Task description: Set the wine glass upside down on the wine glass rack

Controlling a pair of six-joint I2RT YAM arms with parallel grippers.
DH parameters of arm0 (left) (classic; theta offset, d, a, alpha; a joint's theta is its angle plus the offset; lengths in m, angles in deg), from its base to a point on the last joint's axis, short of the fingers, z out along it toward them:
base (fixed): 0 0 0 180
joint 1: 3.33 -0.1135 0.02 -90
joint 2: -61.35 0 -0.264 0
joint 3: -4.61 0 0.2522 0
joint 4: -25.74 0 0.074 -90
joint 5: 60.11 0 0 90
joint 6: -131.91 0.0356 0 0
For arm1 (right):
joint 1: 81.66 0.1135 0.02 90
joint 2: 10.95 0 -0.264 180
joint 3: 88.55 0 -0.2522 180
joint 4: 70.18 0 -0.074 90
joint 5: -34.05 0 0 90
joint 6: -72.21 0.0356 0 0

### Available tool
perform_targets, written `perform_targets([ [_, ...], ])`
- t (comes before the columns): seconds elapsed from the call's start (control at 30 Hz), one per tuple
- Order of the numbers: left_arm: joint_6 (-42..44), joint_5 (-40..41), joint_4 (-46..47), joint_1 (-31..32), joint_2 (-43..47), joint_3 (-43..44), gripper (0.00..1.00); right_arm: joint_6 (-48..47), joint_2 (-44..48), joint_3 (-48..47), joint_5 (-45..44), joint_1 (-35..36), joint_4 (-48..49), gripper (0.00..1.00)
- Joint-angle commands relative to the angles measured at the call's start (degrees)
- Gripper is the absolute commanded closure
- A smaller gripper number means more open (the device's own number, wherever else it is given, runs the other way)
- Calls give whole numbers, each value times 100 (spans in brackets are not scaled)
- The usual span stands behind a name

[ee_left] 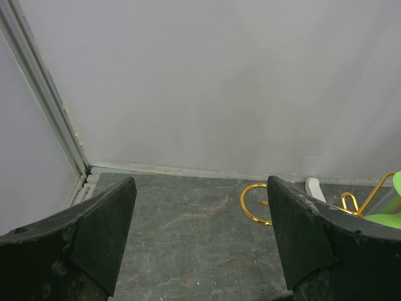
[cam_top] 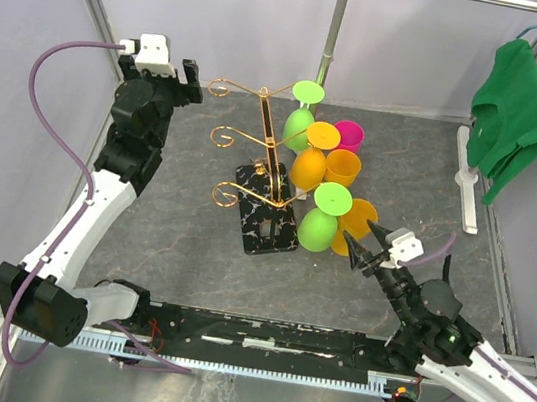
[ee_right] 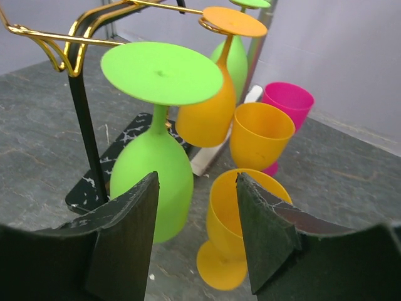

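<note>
The gold wine glass rack [cam_top: 268,150] stands on its black marbled base [cam_top: 267,225] mid-table. Three glasses hang upside down on its right arms: a green one [cam_top: 300,125], an orange one [cam_top: 309,165] and a near green one [cam_top: 319,224]. An orange wine glass [cam_top: 357,222] stands upright on the table beside it. My right gripper [cam_top: 367,244] is open and empty just short of it; in the right wrist view the orange glass [ee_right: 241,213] sits between and beyond the fingers, the hanging green glass [ee_right: 153,169] to its left. My left gripper [cam_top: 191,83] is open and empty at the back left.
Another orange glass [ee_right: 260,135] and a pink glass [ee_right: 287,103] stand upright behind. A white pole stand [cam_top: 329,38] with a green shirt [cam_top: 514,101] on a blue hanger is at the back right. A gold scroll [ee_left: 254,204] shows in the left wrist view.
</note>
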Motion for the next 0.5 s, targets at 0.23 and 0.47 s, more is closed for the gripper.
perform_targets([
  [0.23,-129,85,457,-11,-88,-9,9,887,-1006,-2153,-2813,15,-2237,40],
  [0.47,-134,-106,441,-16,-239,270,9,632,-3634,-4816,-3472,-157,-3126,38],
])
